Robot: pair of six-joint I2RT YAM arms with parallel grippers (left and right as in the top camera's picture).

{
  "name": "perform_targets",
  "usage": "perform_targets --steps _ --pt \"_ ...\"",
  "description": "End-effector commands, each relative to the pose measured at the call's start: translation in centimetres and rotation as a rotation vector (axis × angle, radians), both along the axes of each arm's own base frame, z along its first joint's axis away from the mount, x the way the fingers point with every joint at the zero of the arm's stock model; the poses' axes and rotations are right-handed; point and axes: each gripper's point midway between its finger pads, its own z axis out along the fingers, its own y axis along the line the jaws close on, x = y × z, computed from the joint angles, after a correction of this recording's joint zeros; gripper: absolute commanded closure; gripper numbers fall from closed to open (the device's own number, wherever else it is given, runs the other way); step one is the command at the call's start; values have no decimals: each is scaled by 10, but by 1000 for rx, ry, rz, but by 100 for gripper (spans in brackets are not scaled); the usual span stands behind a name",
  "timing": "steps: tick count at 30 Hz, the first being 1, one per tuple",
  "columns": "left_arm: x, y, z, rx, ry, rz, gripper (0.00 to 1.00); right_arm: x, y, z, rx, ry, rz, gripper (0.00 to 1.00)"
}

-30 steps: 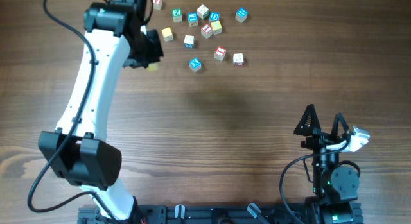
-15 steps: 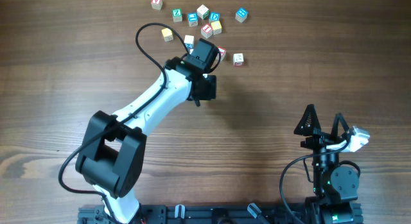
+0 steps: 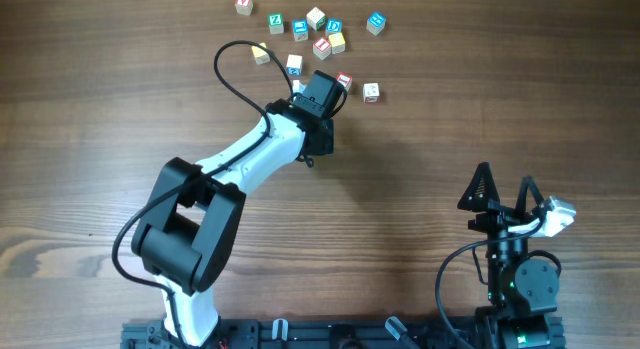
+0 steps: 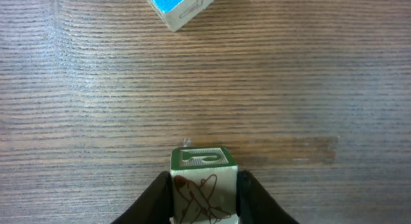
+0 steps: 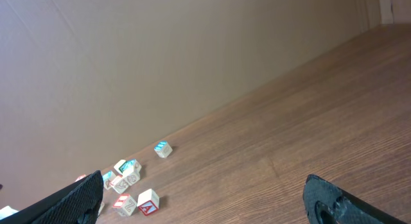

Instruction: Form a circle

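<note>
1. While the left arm stretches toward the far cubes, the overhead view shows its wrist covering the left gripper (image 3: 320, 92), so the grip can't be told from here. The circle (image 3: 312, 31) sits at the table's far edge, top centre, just beyond that wrist, with green, blue, cream, red and yellow faces packed close. Letters are too small to read reliably. Loose cubes (image 3: 371, 91) lie around it. The right gripper (image 3: 505, 194) sits at the near right, well apart, fingers spread wide.
2. Left wrist: the jaws pinch a green-lettered cube (image 4: 204, 185) from both sides. Its top face has a curved green mark, unreadable; the near face has a brown line drawing. A blue-faced cube (image 4: 180, 4) lies ahead, cut by the frame edge.
3. Right wrist: the fingers are spread wide over the wooden table (image 5: 270, 140). Cubes are bunched at lower left, and one red-lettered cube (image 5: 148, 201) reads "A". The ring can't be picked out here.
</note>
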Motion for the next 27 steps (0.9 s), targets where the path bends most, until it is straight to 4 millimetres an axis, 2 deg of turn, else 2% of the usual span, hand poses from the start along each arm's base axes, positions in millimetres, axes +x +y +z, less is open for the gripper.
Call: perform_targets --steps 1,3,9,15,20,23,27 --pt "-3 14 -21 57 31 25 62 0 -2 2 5 -8 -10 0" --pt "-3 17 -22 60 40 31 54 0 -2 2 5 -8 -10 0" --pt "-3 18 -22 61 40 32 57 0 -2 2 5 -8 -10 0" --pt "0 16 -21 54 28 33 55 0 -2 2 5 -8 -10 0" --pt "5 16 -18 57 3 26 45 0 -2 2 5 -8 -10 0" --pt "27 23 4 86 -73 51 44 0 -2 2 5 -8 -10 1" --pt "62 24 52 30 -168 82 40 0 -2 2 5 -8 -10 0"
